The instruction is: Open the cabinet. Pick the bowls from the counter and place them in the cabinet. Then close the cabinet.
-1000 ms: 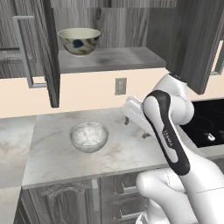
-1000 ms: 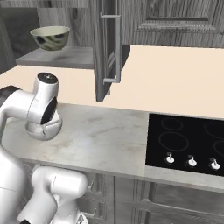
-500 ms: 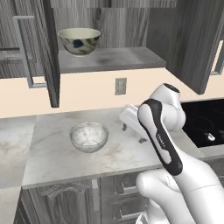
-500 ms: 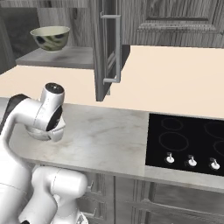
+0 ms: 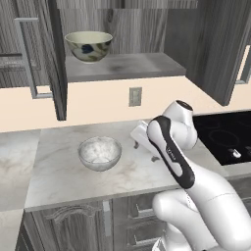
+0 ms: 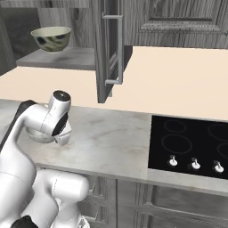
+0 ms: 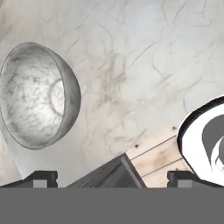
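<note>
Left base view shows the cabinet (image 5: 122,49) with both doors swung wide, which fits a placing job half done: the floral bowl (image 5: 88,45) already sits on its shelf, toward the left end, leaving bare shelf beside it for a second one. The marble-look bowl (image 5: 100,153) stands upright on the counter (image 5: 59,166), about midway between the front edge and the back wall and well clear of the cooktop (image 5: 223,137). The arm is bent low over the slab with the hand just beside that bowl, to its right, not touching it. From the hand view the gripper (image 7: 111,178) has its two dark tips set far apart with nothing between them, and the marble-look bowl (image 7: 37,94) lies off to one side of them rather than in the gap. That spread suits a rim grasp, I judge, so the hand needs to shift across until one finger drops inside the bowl wall and one outside.
</note>
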Controlling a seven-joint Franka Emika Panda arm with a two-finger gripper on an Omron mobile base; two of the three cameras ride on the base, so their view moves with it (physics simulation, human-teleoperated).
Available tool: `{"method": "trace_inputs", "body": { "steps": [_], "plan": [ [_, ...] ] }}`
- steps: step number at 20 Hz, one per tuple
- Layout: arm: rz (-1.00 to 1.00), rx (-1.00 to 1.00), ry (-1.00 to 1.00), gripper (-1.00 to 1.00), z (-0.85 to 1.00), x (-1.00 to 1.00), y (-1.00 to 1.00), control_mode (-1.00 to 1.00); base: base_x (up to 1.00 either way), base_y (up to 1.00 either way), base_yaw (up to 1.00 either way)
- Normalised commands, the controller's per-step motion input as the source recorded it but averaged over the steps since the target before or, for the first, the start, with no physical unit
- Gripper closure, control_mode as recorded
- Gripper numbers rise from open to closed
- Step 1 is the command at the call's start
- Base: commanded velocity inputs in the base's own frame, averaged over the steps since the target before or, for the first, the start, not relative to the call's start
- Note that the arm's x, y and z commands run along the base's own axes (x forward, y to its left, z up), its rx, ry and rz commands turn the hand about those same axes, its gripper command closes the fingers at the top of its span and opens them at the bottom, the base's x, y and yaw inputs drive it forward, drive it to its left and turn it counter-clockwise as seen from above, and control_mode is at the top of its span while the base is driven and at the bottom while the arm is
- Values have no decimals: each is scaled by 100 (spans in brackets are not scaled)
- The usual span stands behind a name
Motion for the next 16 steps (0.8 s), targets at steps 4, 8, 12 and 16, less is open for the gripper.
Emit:
{"method": "trace_inputs", "body": {
  "steps": [4,8,12,16],
  "plan": [
    [0,-2,0,-100,-23,20,13,-100,0,0,0],
    [0,0,0,-100,-16,16,20,-100,0,0,0],
    [0,0,0,-100,-14,15,17,-100,0,0,0],
    [0,0,0,-100,-16,14,6,-100,0,0,0]
  ]
}}
